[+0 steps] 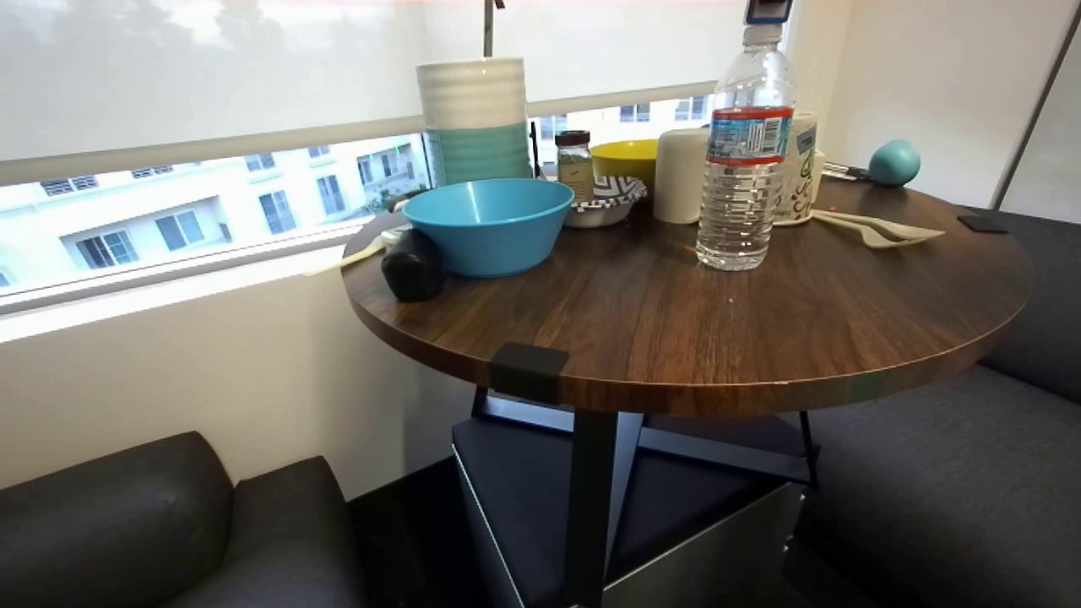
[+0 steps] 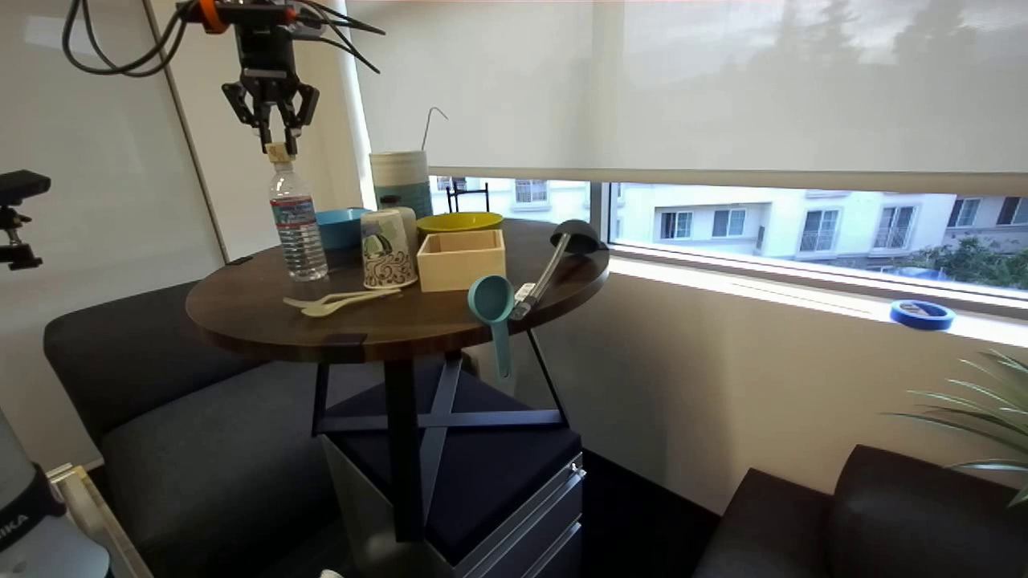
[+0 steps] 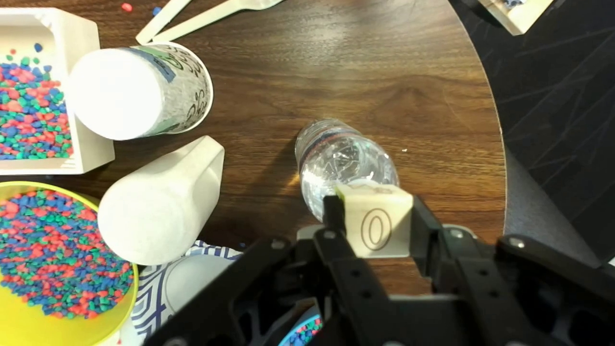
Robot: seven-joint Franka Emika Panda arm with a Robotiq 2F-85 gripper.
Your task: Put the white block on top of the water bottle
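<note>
Wrist view: the brown tabletop [image 3: 413, 72] is spreading below, the hand [image 3: 378, 221] is pinching tight! In an exterior view, the water bottle [image 1: 743, 181] is standing upright, its label [image 1: 750, 135] carrying print too small to read. Gripped right over the cap [image 1: 762, 34], the white block [image 3: 377, 233] is showing "0"; contact unclear.

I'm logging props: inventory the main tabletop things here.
water bottle: 1, clear, on table
white block: 1, cream, over bottle
blue bowl: 1, blue, on table
crock: 1, cream-teal, beside blue bowl
jar: 1, brown-lidded, by crock
box: 1, pale, on table
yellow bowl: 1, yellow, beside box
paper cup: 1, white, beside box
white cup: 1, white, beside paper cup
utensils: 2, cream, near paper cup
scoop: 1, teal, table edge
ladle: 1, black-grey, table edge
end effector: 1, black, around block
</note>
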